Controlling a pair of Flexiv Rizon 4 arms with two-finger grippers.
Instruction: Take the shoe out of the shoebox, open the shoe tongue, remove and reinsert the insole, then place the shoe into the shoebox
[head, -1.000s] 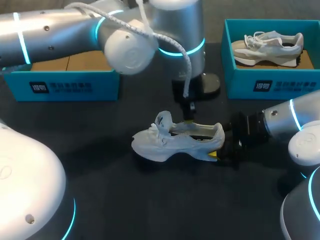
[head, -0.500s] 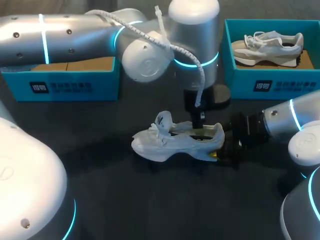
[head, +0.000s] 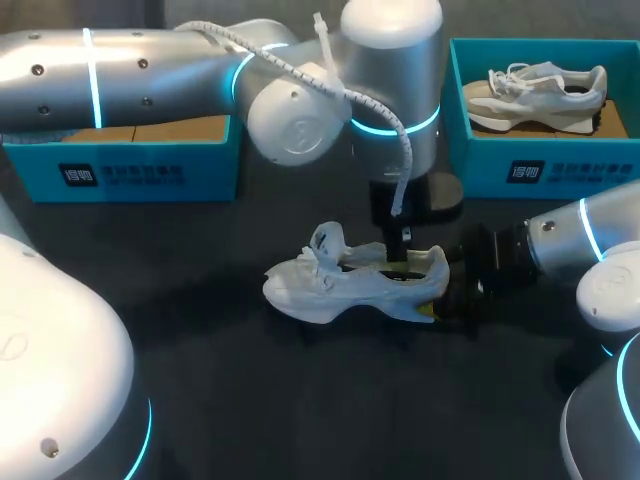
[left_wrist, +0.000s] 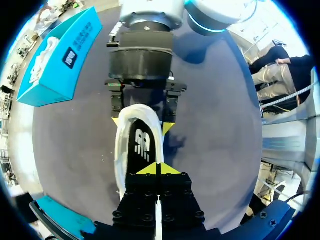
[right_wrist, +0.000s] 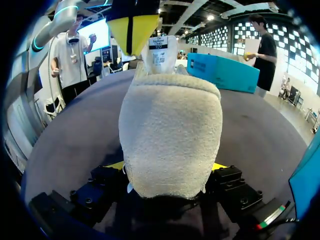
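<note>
**Dark table** (head: 250, 400): matte black surface that bears everything shown.

**Second box** (head: 590, 155): teal, open at the top, with a dark label on its front wall. It stands at the far right of the table.

**Spare sneaker** (head: 545, 95): grey and white with white laces. It lies inside the second box with its toe toward the table's middle and its heel toward the right edge.

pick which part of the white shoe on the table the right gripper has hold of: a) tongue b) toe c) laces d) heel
d: in the right wrist view the right gripper has the heel of the white shoe clamped between its fingers, a yellow tip showing on each side; the toe, laces and tongue all lie farther from it.
</note>
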